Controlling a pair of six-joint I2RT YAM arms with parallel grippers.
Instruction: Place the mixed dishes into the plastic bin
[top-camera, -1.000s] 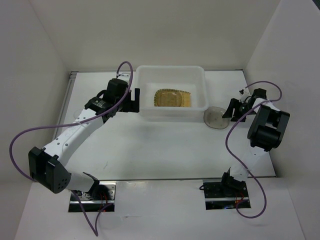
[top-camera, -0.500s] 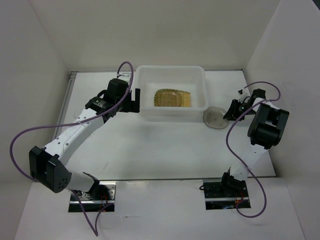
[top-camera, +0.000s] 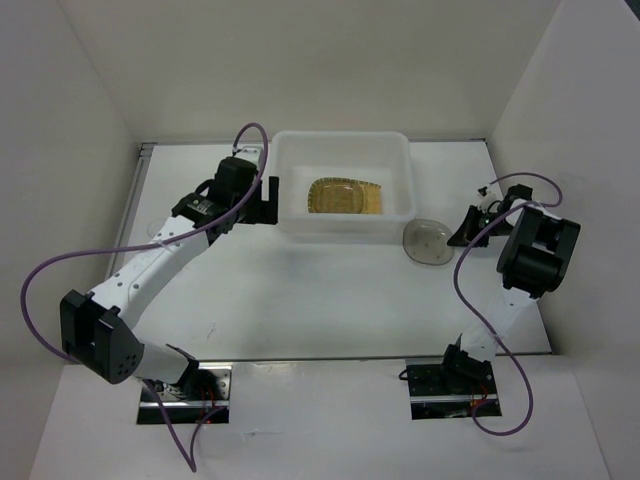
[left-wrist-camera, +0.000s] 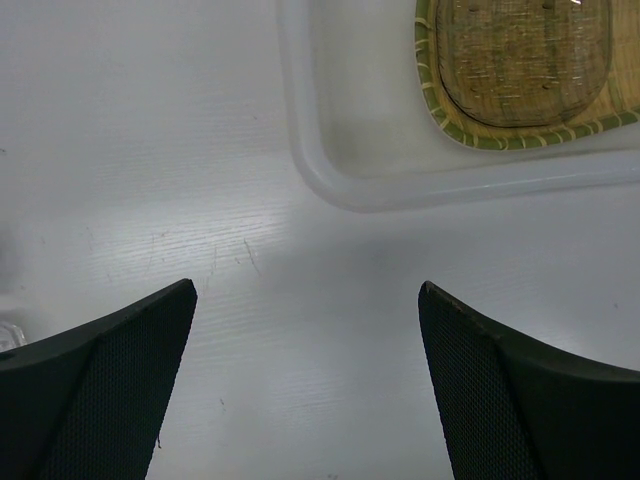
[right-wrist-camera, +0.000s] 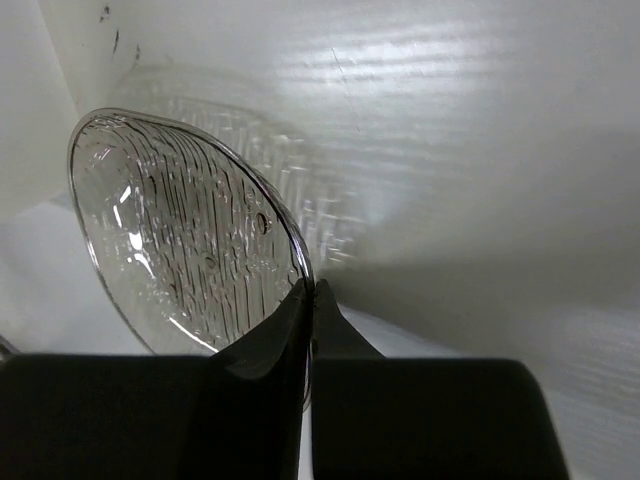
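Observation:
The plastic bin (top-camera: 340, 138) stands at the back middle of the table, with the tan grid-patterned plate (top-camera: 346, 196) lying inside it. A smoky-grey translucent dish (top-camera: 424, 241) sits just right of the bin's near right corner. My right gripper (top-camera: 461, 233) is shut on its right rim. In the right wrist view the fingers (right-wrist-camera: 270, 360) pinch the thin rim of that dish (right-wrist-camera: 185, 235), which stands tilted. My left gripper (top-camera: 265, 200) hangs open beside the bin's left wall. Below it lies bare table, with the bin's corner (left-wrist-camera: 330, 185) and the plate (left-wrist-camera: 520, 70) ahead.
White walls close in the table on the left, back and right. The right arm's elbow (top-camera: 538, 255) sits close to the right wall. Purple cables loop off both arms. A faint clear object (left-wrist-camera: 8, 330) shows at the left edge of the left wrist view.
My right gripper has closed from open onto the grey dish's rim, and the dish has shifted slightly left and tipped. The left arm has stayed put.

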